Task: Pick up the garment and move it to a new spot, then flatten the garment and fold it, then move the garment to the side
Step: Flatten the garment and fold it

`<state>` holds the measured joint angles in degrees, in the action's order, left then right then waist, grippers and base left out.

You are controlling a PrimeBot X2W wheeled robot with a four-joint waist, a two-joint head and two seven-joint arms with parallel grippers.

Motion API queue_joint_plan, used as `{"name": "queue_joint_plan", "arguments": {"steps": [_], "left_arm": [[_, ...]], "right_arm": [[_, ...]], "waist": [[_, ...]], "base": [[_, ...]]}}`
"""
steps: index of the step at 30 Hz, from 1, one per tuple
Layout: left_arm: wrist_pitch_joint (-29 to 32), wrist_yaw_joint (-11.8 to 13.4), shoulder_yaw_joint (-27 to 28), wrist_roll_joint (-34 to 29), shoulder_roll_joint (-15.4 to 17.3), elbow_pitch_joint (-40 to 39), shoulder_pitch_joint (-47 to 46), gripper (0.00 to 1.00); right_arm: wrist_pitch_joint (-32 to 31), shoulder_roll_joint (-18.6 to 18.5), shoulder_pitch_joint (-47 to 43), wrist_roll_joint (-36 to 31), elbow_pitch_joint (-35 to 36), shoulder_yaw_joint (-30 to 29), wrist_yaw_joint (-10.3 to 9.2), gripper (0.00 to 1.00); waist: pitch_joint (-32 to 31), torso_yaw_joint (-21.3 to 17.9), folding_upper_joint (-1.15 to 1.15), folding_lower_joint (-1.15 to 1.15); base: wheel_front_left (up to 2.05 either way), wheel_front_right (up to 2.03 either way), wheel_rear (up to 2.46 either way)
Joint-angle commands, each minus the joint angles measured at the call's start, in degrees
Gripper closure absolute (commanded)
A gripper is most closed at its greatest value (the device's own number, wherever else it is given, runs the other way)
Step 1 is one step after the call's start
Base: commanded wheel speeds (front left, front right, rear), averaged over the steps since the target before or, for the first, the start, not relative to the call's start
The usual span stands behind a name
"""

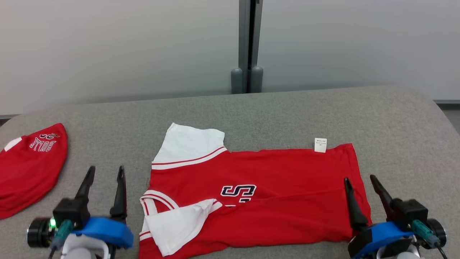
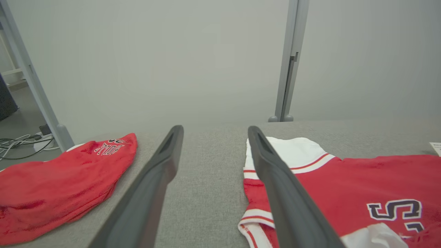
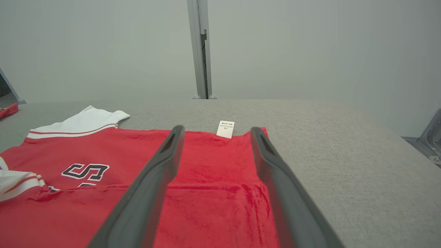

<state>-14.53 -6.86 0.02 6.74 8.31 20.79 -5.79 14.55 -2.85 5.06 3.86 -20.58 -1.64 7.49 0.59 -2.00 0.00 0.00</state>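
Head view: we held our left gripper [image 1: 106,169] and right gripper [image 1: 359,178] spread, empty, at either end of the red jersey [image 1: 280,172].

bare grey table [image 1: 305,111] lay open along the whole far edge and by the right edge. a clear strip ran between the spread red jersey [image 1: 280,180] and a second red garment [image 1: 28,172] at the left edge. the jersey covered the middle to the near edge. a grey post [image 1: 248,43] stood behind the far edge.
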Motion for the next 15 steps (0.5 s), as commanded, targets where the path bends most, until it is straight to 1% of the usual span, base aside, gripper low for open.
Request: {"name": "queue_joint_plan", "arguments": {"steps": [1,4,6,12,15], "left_arm": [[0.3,-0.2,-0.4,0.5,0.7,0.4,-2.1,0.0],[2.6,-0.7,-3.3,2.2,2.8,3.6,-9.8,0.0],[4.4,-0.8,-6.9,3.9,4.5,5.2,-15.0,0.0],[9.4,-0.6,-17.6,12.4,10.7,9.0,-29.4,0.0],[10.8,-0.6,-23.3,16.4,13.5,11.4,-35.7,0.0]], "right_arm": [[-0.4,-0.1,1.3,-0.8,-0.5,-0.3,0.01,0.0],[-1.4,-0.8,6.8,-2.3,-2.4,-1.1,0.01,0.0],[-1.6,-1.3,10.7,-2.7,-3.9,-0.8,0.01,0.0],[-3.3,-3.5,22.1,-3.0,-9.9,1.1,0.01,0.0],[-2.7,-3.8,26.8,-2.0,-12.7,1.8,0.01,0.0]], "waist": [[0.4,0.1,0.0,0.0],[2.8,-0.6,0.0,0.0],[4.7,-1.3,0.0,0.0],[11.4,-3.3,0.0,0.0],[14.3,-4.2,0.0,0.0]], "base": [[0.0,0.0,0.0],[0.0,0.0,0.0],[0.0,0.0,0.0],[0.0,0.0,0.0],[0.0,0.0,0.0]]}}
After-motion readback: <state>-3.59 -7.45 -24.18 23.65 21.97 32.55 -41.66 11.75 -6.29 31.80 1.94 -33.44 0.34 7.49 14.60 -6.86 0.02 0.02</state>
